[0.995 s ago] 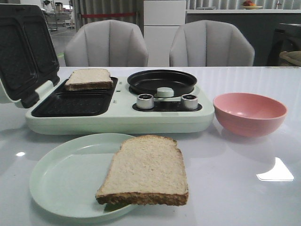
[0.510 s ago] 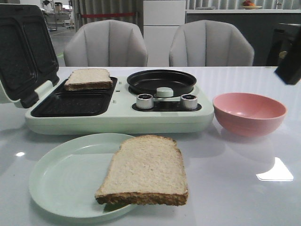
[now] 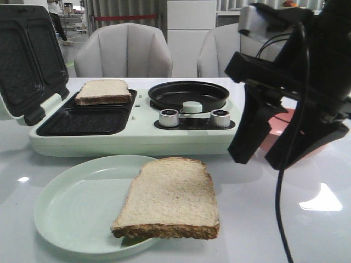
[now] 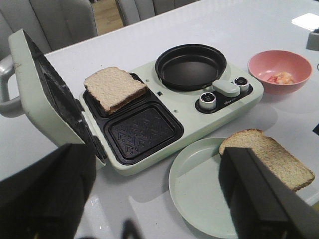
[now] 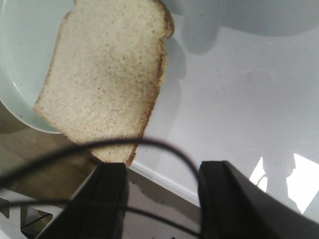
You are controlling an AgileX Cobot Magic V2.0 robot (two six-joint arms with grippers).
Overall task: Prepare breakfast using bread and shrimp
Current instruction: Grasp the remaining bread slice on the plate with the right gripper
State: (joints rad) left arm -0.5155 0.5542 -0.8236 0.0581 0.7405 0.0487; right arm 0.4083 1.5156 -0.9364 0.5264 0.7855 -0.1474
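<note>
The right gripper point(image 3: 270, 159) has swung in before the pink bowl point(image 3: 277, 134) — jaws parted, empty, angled down right of the plate's point(image 3: 71, 208) bread point(image 3: 171, 198).

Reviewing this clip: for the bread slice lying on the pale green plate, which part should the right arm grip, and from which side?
Probably the slice on the plate is best taken at its right edge, which overhangs the plate rim above bare table. Lying flat, it offers only thin edges, so a low approach from the right would put one finger under that overhang and one on top. The right gripper, jaws open, hangs on that side.
</note>
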